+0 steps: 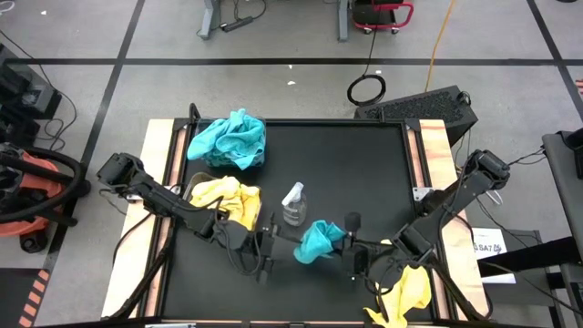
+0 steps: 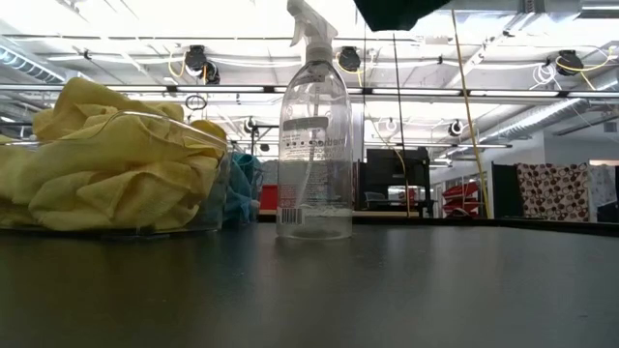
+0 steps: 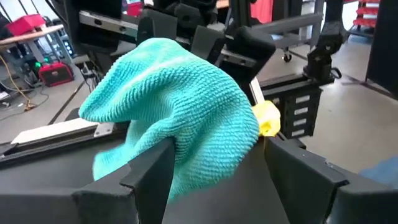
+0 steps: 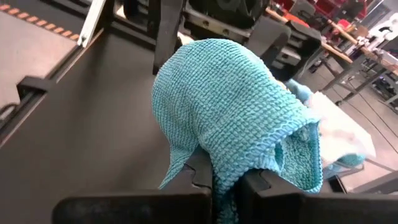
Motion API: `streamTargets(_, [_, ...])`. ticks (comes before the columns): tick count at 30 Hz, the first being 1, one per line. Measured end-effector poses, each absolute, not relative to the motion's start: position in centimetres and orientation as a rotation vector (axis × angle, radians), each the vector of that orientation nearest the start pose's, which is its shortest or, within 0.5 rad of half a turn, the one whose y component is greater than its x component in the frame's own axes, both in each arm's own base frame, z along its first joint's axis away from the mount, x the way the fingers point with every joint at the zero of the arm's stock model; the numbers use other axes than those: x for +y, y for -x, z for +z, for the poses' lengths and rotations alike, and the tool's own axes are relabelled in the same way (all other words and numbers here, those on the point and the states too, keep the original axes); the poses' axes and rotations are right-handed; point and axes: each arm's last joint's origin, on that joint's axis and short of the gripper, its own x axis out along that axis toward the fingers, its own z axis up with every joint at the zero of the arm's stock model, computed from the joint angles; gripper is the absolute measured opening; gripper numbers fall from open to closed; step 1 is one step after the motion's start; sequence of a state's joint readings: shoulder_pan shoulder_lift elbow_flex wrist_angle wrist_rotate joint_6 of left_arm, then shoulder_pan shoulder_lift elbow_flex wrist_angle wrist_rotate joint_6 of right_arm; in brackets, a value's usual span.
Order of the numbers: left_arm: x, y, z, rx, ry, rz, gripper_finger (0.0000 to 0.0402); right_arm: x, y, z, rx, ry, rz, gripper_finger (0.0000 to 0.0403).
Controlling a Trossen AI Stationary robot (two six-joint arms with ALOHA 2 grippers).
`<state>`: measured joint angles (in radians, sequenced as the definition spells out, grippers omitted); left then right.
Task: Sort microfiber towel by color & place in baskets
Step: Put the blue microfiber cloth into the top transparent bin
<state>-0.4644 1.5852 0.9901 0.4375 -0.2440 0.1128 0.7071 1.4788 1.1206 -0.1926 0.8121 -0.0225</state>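
right gripper (image 1: 351, 244): fingers clamped on teal towel (image 1: 321, 240), held above the table's front middle | left gripper (image 1: 271, 244): fingers spread wide, empty, facing the towel's far side | teal basket (image 1: 228, 141) at back-left, on the left arm's side

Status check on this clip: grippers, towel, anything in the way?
Right gripper shut on teal towel, held mid-table. Left gripper open around the same towel. Spray bottle stands close beside the handoff, between it and the teal basket.

Teal towel (image 1: 320, 240) draped mid-table, teal pile (image 1: 230, 139) and yellow pile (image 1: 226, 199) in baskets, yellow towel (image 1: 405, 293) at table edge.
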Motion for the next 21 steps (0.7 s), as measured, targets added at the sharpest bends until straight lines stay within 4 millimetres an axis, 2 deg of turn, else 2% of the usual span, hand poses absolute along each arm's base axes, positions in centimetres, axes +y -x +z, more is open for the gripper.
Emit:
streamTargets(13, [-14.8, -32.4, 27.3, 0.050, -0.139, -0.212, 0.0253, 18.1, -27.4, 29.6, 0.344, 0.372, -0.142, 0.0011])
streamTargets(21, [-14.5, -33.1, 26.8, 0.033, -0.136, -0.168, 0.0248, 18.0, -28.4, 29.3, 0.330, 0.399, -0.131, 0.0011])
